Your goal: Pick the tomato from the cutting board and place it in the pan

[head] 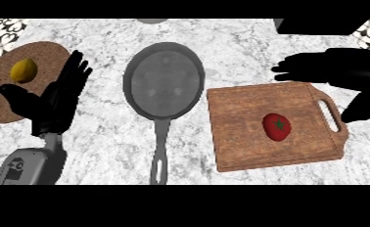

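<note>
Cork mat, round and brown, lies at nine o'clock on the marble desk, cut off by the view's left edge. A yellow lemon sits on its left part. Just right of the lemon, the left hand shows with fingers straight and a little spread, pointing toward twelve o'clock. It holds nothing and overlaps the mat's right rim. Its grey forearm comes in from seven o'clock.

At the view's centre lies the grey pan, with its round bowl toward twelve o'clock and its long handle running straight to six o'clock. Nothing lies in the bowl.

Just beside the pan, at three to four o'clock, sits the wooden cutting board, slightly turned, with a handle slot along its right side. The red tomato with its green stem mark rests on the board, at about the board's middle and clear of the slot. It is well apart from both hands.

At two o'clock the right hand hangs past the board's far right corner. Its fingers are stretched out toward nine o'clock and grasp nothing. A dark part of it reaches down along the board's right edge, and I cannot tell whether it touches the wood.
</note>
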Controlling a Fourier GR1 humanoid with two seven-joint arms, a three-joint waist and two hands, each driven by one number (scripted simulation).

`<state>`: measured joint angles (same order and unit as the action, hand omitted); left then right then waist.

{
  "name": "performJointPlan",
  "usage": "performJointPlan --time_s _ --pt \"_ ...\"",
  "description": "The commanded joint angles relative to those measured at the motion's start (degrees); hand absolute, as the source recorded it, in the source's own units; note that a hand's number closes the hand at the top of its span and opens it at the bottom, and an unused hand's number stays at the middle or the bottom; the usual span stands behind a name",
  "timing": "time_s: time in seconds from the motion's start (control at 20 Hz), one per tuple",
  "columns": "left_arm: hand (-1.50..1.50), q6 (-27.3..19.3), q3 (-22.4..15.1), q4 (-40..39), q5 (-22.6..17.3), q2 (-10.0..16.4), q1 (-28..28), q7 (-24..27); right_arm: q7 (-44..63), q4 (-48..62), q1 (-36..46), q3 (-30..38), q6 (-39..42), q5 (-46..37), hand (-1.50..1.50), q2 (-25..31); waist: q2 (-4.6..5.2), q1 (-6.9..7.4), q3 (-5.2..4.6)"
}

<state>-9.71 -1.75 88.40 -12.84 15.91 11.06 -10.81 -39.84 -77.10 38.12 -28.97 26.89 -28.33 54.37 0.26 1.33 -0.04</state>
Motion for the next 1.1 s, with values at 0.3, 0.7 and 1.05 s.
performJointPlan --time_s 0.3,0.7,1.05 --pt "0.00 1.67 2.45 -3.75 -0.44 -0.91 0.73 1.59 -6.99 -4.60 -3.11 -3.83 -2.91 -11.91 -1.50 3.58 -0.21 -1.62 0.01" --pt "0.00 2.29 3.36 5.63 0.19 1.03 -3.88 -3.53 3.63 -20.63 -9.58 2.88 1.61 -13.47 -1.50 2.21 -0.56 -1.78 0.01" --pt "0.00 -1.01 2.13 -0.88 4.23 -3.65 2.57 -3.16 5.84 -20.84 -14.00 2.58 1.76 -21.66 -1.50 -5.64 -0.28 -1.50 0.02"
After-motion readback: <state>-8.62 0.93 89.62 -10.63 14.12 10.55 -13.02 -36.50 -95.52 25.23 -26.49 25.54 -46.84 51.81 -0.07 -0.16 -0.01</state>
